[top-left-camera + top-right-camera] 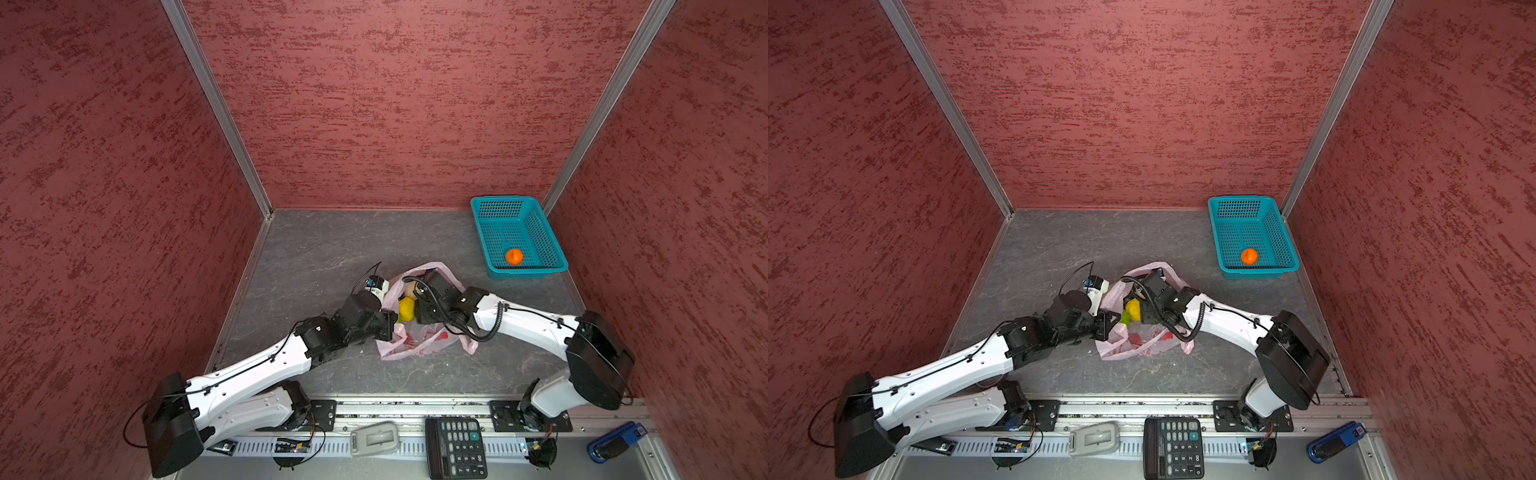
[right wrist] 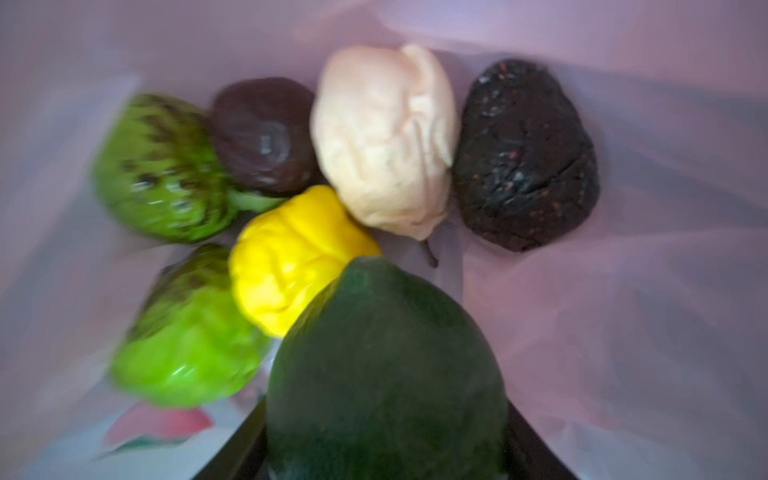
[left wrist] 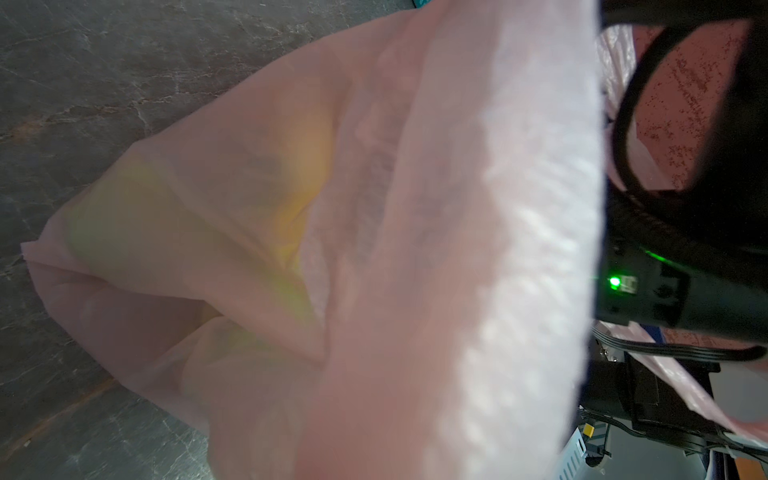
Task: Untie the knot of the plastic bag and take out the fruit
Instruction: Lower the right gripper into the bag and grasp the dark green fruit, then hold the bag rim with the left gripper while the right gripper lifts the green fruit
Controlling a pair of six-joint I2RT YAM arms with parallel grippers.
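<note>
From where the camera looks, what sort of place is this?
Probably a robot test cell: two white-and-black robot arms bolted to a silver metal rail, red textured panel walls on three sides enclosing a grey tabletop.

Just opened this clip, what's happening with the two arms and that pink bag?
Both arms are working at the plastic bag, whose mouth is open. The left gripper is shut at the bag's edge, apparently pinching the film. The right gripper is inside the bag, jaws on either side of a dark green fruit, seemingly gripping it. A yellow fruit, a cream fruit and others lie loose beside it. One orange fruit already sits in the teal basket.
</note>
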